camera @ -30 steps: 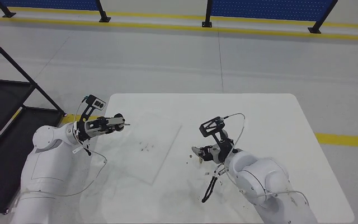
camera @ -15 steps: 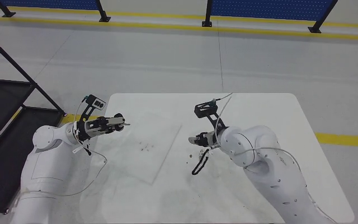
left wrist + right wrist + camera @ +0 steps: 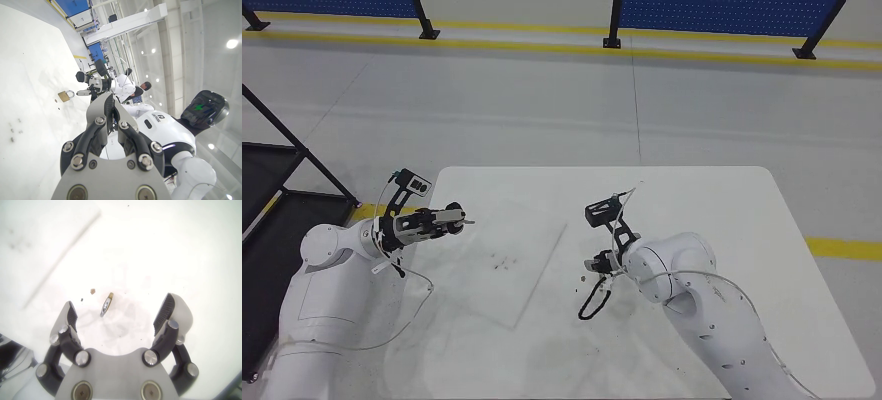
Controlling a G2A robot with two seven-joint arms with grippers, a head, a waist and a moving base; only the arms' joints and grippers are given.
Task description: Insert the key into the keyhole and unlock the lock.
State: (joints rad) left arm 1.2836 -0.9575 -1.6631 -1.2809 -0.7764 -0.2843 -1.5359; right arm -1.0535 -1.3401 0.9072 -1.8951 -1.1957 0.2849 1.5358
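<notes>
A brass padlock (image 3: 65, 96) with a silver shackle stands on edge on the white table (image 3: 722, 210), near its middle. My right gripper (image 3: 121, 313) is open and hangs low over it. The padlock (image 3: 105, 306) shows edge-on between the fingers, closer to one finger (image 3: 70, 313) than to the other. In the left wrist view the right gripper (image 3: 83, 92) sits just beside the shackle. My left gripper (image 3: 460, 222) is held above the table's left part, shut on a thin key (image 3: 113, 94) whose tip sticks out past the fingertips.
A brown crumb (image 3: 92, 291) and a dark speck (image 3: 81, 299) lie close to the padlock. Several dark specks (image 3: 504, 264) sit on a thin clear sheet (image 3: 527, 250) between the arms. A black cart (image 3: 262, 190) stands off the table's left side.
My right arm has swung its elbow round toward the table's middle and its wrist has turned, while its gripper stayed near the padlock. The left arm has not moved.
</notes>
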